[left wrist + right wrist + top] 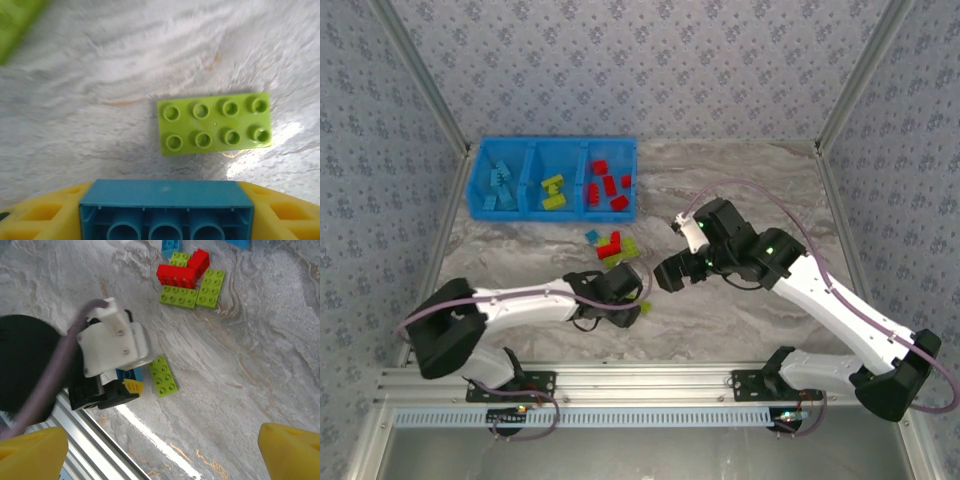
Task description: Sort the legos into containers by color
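A blue brick (166, 210), judged light, rigid and slippery, is grasped at its short ends by the left jaws, while the right jaws are released.

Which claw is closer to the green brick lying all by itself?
Left. The left claw, a blue brick between its fingers, sits low right beside the lone green brick. The right claw hangs open higher up, looking down on it.
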Controlling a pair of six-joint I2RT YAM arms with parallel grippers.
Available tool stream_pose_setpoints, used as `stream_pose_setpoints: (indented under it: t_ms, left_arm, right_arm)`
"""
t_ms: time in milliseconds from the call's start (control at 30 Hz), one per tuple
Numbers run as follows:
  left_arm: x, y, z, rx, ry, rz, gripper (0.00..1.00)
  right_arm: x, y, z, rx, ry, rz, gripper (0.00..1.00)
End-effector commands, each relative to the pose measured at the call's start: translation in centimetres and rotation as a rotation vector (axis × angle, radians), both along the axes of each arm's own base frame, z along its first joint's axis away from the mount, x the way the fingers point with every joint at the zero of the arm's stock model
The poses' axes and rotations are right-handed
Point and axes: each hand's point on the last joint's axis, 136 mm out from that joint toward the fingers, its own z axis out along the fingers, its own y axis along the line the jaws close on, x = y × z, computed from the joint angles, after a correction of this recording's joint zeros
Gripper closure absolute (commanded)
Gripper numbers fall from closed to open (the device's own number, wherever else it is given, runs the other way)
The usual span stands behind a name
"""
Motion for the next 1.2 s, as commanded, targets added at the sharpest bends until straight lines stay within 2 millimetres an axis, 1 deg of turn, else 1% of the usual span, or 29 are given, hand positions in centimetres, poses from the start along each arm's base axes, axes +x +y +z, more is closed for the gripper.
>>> stream_pose_setpoints:
  t_ms: [0, 100, 167, 200, 267, 333, 367, 400, 467, 500, 567, 667, 733, 800, 867, 933, 1033, 1100, 1167]
  left_arm:
    - [1.5, 1.2, 3.5, -0.046, -0.126, 0.066, 0.43]
    - [3.8, 4.2, 6.8, -0.056, -0.212, 0.150, 0.42]
    - [6.3, 7.1, 9.5, -0.106, -0.257, 0.232, 0.42]
    - [7.5, 8.2, 10.7, -0.149, -0.270, 0.264, 0.42]
    - [10.8, 11.7, 13.3, -0.238, -0.310, 0.371, 0.42]
    - [14.1, 15.1, 15.3, -0.294, -0.346, 0.481, 0.43]
    - [15.8, 17.1, 16.0, -0.303, -0.351, 0.543, 0.43]
    - [17.1, 18.6, 16.6, -0.301, -0.360, 0.586, 0.43]
    - [20.1, 21.7, 17.0, -0.261, -0.368, 0.664, 0.43]
    - [21.3, 22.9, 17.1, -0.245, -0.372, 0.693, 0.43]
    - [24.0, 26.0, 16.5, -0.214, -0.360, 0.773, 0.42]
    - [27.7, 29.2, 15.1, -0.227, -0.322, 0.856, 0.42]
    - [29.8, 30.5, 14.5, -0.261, -0.283, 0.887, 0.42]
    - [31.7, 31.3, 14.1, -0.279, -0.264, 0.896, 0.41]
    - [33.2, 31.5, 13.4, -0.310, -0.232, 0.895, 0.37]
    - [34.3, 30.9, 13.2, -0.334, -0.203, 0.876, 0.33]
    - [34.7, 30.7, 13.7, -0.359, -0.200, 0.877, 0.26]
    - [34.5, 30.8, 14.3, -0.355, -0.216, 0.881, 0.21]
    - [34.2, 30.7, 15.1, -0.359, -0.232, 0.873, 0.19]
  right_arm:
    - [-0.3, -0.5, 0.4, 0.050, 0.008, -0.028, 0.00]
    - [-0.4, -0.4, 1.4, 0.099, -0.007, -0.024, 0.00]
    - [-0.5, 0.2, 1.9, 0.139, -0.012, -0.010, 0.00]
    - [-0.5, 0.4, 1.9, 0.152, -0.013, -0.007, 0.00]
    - [-0.4, 0.8, 1.7, 0.170, -0.010, -0.006, 0.00]
    - [-0.1, 0.9, 1.4, 0.176, -0.004, -0.021, 0.00]
    - [0.0, 0.9, 1.1, 0.178, 0.002, -0.025, 0.00]
    - [0.0, 1.0, 0.9, 0.180, 0.007, -0.029, 0.00]
    - [-0.2, 1.0, 0.7, 0.180, 0.022, -0.030, 0.00]
    - [-0.3, 0.9, 0.7, 0.181, 0.026, -0.031, 0.00]
    - [-0.6, 0.7, 0.6, 0.187, 0.031, -0.038, 0.00]
    - [-1.1, 0.3, 0.6, 0.200, 0.037, -0.049, 0.00]
    - [-1.5, 0.0, 0.5, 0.204, 0.043, -0.051, 0.00]
    - [-1.8, -0.3, 0.4, 0.202, 0.051, -0.054, 0.00]
    - [-2.0, -0.5, 0.4, 0.206, 0.054, -0.066, 0.00]
    - [-2.2, -0.8, 0.4, 0.208, 0.059, -0.078, 0.00]
    - [-2.4, -0.8, 0.5, 0.217, 0.066, -0.086, 0.00]
    - [-2.4, -0.8, 0.7, 0.224, 0.063, -0.089, 0.00]
    - [-2.3, -0.8, 0.8, 0.228, 0.060, -0.091, 0.00]
